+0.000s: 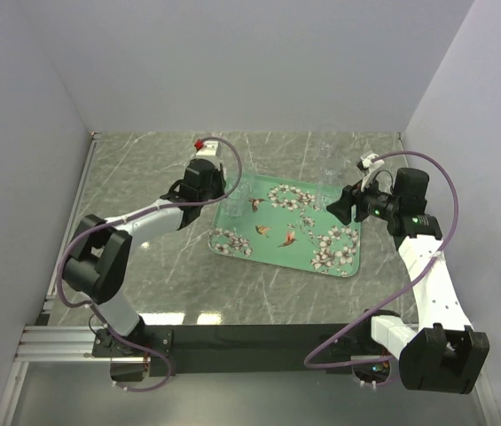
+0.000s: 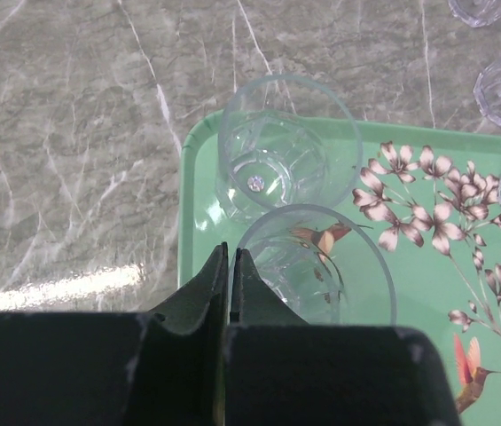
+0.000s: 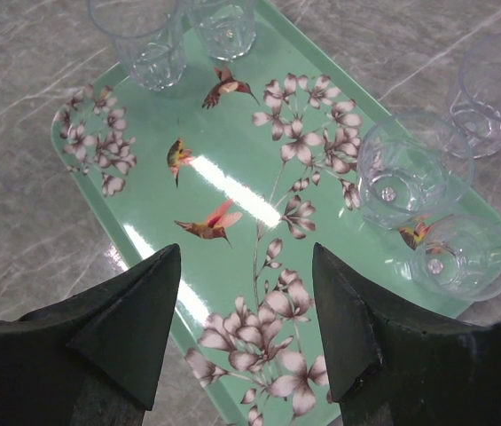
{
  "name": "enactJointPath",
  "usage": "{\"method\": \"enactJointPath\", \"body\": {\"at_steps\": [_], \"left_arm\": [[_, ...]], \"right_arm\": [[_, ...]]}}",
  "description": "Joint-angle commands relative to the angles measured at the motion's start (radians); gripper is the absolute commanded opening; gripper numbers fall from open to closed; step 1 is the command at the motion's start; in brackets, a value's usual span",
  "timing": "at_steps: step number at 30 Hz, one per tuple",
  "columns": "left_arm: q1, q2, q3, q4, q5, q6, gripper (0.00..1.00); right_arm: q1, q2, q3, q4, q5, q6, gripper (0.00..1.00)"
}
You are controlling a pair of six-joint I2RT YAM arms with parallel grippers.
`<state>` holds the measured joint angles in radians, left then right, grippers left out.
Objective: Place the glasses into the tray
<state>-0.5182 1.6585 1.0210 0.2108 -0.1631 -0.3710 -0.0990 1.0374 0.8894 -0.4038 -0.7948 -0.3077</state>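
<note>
Mint-green tray (image 1: 273,254) long axis left-right, glasses (image 2: 272,160) upright inside, left pincer (image 2: 230,254) together, right pincer (image 3: 246,256) apart.

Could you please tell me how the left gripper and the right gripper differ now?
The left gripper is shut, pinching the rim of a small clear tumbler glass; the right gripper is wide open and empty. The left is at the far-left corner of the mint-green floral tray, the right at its right edge. Both are black.

Two glasses (image 3: 135,40) half out-of-frame (top edge)
</note>
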Motion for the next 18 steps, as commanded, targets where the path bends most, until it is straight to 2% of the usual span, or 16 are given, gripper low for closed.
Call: {"method": "enactJointPath", "body": {"at_steps": [1, 6, 7, 8, 9, 11, 12, 13, 14, 16, 18], "left_arm": [[-0.006, 0.023, 0.018, 0.084, 0.010, 0.014, 0.00], [-0.006, 0.052, 0.021, 0.082, 0.043, 0.033, 0.01], [-0.006, 0.055, 0.025, 0.078, 0.054, 0.038, 0.04], [-0.005, 0.057, 0.024, 0.076, 0.062, 0.046, 0.11], [-0.006, 0.053, 0.022, 0.081, 0.082, 0.049, 0.25], [-0.009, 0.028, 0.001, 0.097, 0.092, 0.053, 0.39], [-0.011, 0.015, -0.008, 0.101, 0.091, 0.055, 0.54], [-0.016, 0.001, -0.022, 0.102, 0.097, 0.058, 0.62], [-0.016, -0.031, -0.030, 0.105, 0.100, 0.066, 0.78], [-0.017, -0.064, -0.051, 0.107, 0.111, 0.075, 0.91], [-0.017, -0.124, -0.059, 0.090, 0.119, 0.089, 0.99]], "right_arm": [[-0.008, 0.001, -0.010, 0.039, 0.012, -0.004, 0.68], [-0.013, 0.003, -0.010, 0.039, 0.009, -0.005, 0.68], [-0.013, 0.003, -0.010, 0.039, 0.009, -0.005, 0.68], [-0.013, 0.003, -0.010, 0.037, 0.009, -0.007, 0.68], [-0.015, 0.003, -0.009, 0.034, 0.008, -0.008, 0.68], [-0.015, -0.002, -0.009, 0.034, 0.003, -0.008, 0.68], [-0.018, -0.004, -0.012, 0.037, 0.003, -0.007, 0.68], [-0.019, -0.007, -0.013, 0.039, 0.005, -0.007, 0.68], [-0.019, -0.007, -0.014, 0.039, 0.003, -0.008, 0.68], [-0.024, -0.011, -0.014, 0.034, 0.005, -0.013, 0.68], [-0.025, -0.011, -0.010, 0.028, 0.006, -0.022, 0.68]]}}
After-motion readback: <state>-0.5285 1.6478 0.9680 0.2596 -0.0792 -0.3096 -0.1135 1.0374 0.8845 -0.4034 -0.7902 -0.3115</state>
